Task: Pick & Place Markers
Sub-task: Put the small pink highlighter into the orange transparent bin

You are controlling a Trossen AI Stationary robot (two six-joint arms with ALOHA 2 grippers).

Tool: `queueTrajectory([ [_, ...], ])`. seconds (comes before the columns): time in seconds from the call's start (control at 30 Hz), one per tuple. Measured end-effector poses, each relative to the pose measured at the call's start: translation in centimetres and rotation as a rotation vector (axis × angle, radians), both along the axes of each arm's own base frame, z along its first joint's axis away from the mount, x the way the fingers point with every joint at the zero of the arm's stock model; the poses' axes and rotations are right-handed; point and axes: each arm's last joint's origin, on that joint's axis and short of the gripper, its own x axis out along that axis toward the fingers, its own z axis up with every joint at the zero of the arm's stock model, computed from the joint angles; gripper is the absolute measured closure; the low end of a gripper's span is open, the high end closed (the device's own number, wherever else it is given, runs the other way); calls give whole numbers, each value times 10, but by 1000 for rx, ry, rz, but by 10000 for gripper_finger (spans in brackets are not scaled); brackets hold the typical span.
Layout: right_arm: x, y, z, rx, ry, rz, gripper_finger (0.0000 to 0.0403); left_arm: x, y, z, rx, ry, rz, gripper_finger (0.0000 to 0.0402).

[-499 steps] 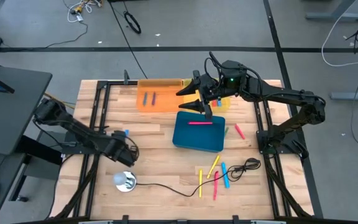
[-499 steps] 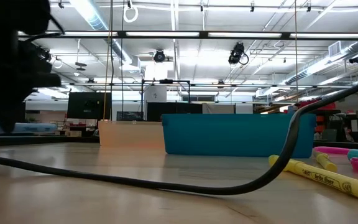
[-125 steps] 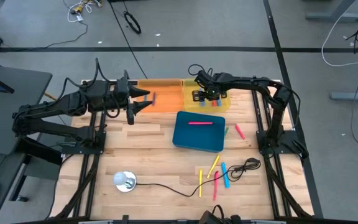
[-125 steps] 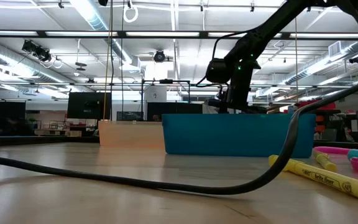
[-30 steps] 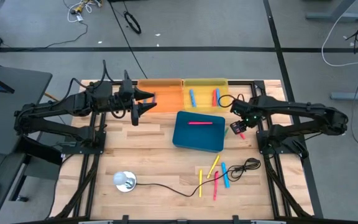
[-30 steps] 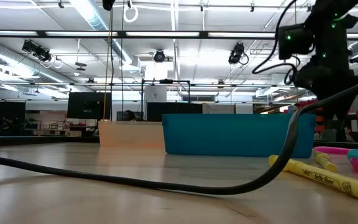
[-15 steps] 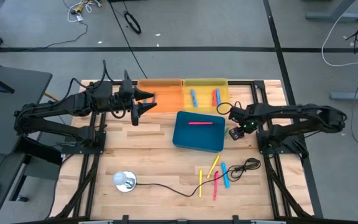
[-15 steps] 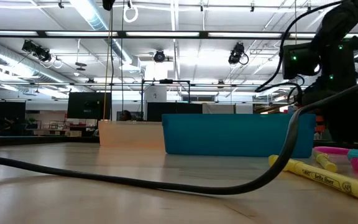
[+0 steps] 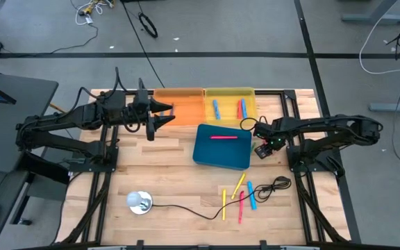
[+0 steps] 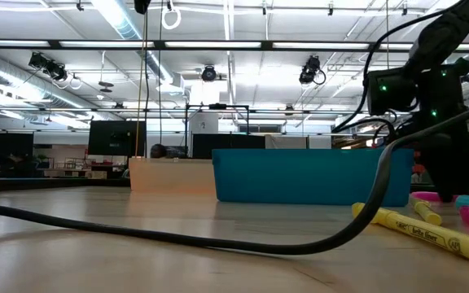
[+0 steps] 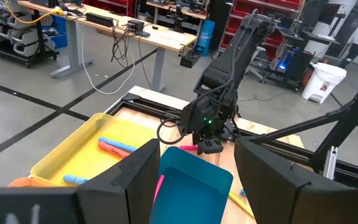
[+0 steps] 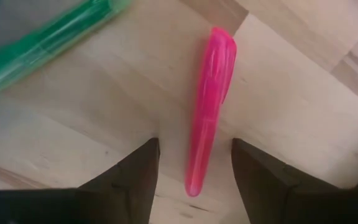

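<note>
A pink marker lies flat on the wood right of the teal bin, with a green marker beside it. My right gripper is low over the pink marker, pointing down, open, one finger on each side of the marker's end without touching it. In the high view, my right gripper covers that marker. My left gripper hovers open beside the orange tray. Several more markers lie near the table's near edge. The teal bin holds one pink marker.
The yellow tray at the far edge holds blue and red markers. A black cable runs from a silvery object to a coil near the loose markers. Bare wood lies left of the teal bin.
My right gripper has come down toward the table and to the right of the teal bin, settling over the pink marker. The marker has stayed where it lay.
</note>
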Motion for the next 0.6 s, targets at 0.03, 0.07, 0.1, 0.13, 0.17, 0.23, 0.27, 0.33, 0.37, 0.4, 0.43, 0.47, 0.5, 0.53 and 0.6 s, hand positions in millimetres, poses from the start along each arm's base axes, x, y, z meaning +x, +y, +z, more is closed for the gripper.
queueTrajectory([
  [0.03,0,0,0,5,-1,0,205,0,0,0,-1,-1,0,188],
  [0.07,0,0,0,8,0,-1,209,0,0,0,-1,0,0,189],
  [0.1,0,0,0,13,0,-1,215,0,0,0,-1,0,0,189],
  [0.13,0,1,0,17,-1,-1,224,0,0,0,-1,0,1,189],
  [0.17,0,1,0,22,-2,-1,234,0,0,0,-1,0,0,188],
  [0.23,-1,1,0,33,0,-2,260,0,0,0,-2,0,-3,189],
  [0.27,-1,1,0,40,0,-2,276,0,0,0,-3,0,-8,189],
  [0.33,-1,2,0,51,4,-3,309,0,-1,0,-4,0,-18,188],
  [0.37,-2,2,0,55,5,-3,329,0,-1,0,-5,0,-22,188],
  [0.4,-2,2,0,60,7,-6,347,0,-1,0,-5,0,-22,189],
  [0.43,-2,2,0,62,6,-8,365,0,-1,0,-5,0,-22,189],
  [0.47,-2,2,0,62,5,-12,381,0,-1,0,-5,0,-22,188],
  [0.5,-1,2,0,62,3,-15,388,0,-1,0,-5,0,-21,188],
  [0.53,-1,2,1,61,-2,-20,390,0,-1,0,-5,1,-21,188],
  [0.6,-1,2,1,57,-9,-34,385,0,-1,-1,-1,6,-22,189],
])
